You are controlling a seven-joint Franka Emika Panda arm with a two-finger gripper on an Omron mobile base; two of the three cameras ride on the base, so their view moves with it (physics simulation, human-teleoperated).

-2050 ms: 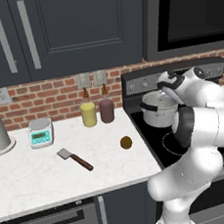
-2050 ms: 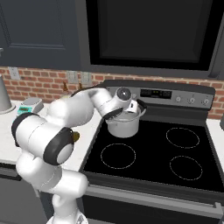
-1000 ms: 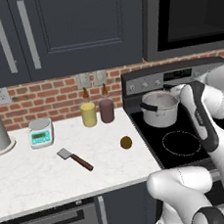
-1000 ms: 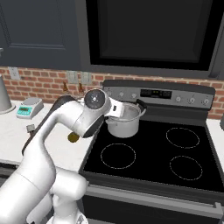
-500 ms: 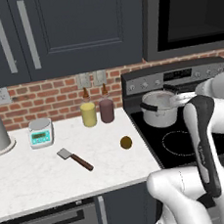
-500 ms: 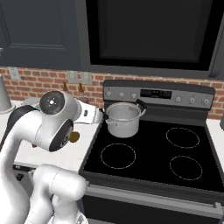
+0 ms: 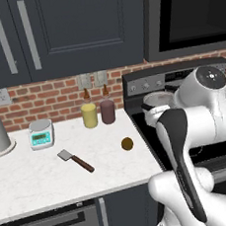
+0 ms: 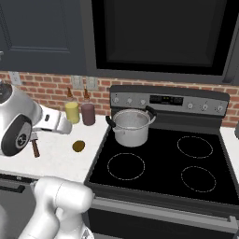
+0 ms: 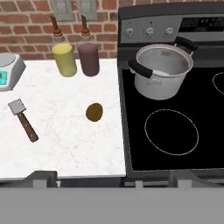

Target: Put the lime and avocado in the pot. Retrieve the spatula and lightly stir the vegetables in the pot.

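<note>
Arm swung back from pot (image 9: 162, 72); avocado (image 9: 94, 112) well beyond jaws, state unclear.

A red brick wall (image 7: 43, 95) runs behind the white marble desk (image 7: 38, 178), with dark cabinets (image 7: 66, 31) above. A black stove (image 8: 163, 163) stands beside the desk, under a dark microwave (image 8: 158, 32).

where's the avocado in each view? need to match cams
Left base view: avocado on the white counter, centre, near the stove edge.
Right base view: left of centre, beside the stove.
Hand view: left of centre, on the counter.
Shared landmark: the pot on the stove's back left burner.
</note>
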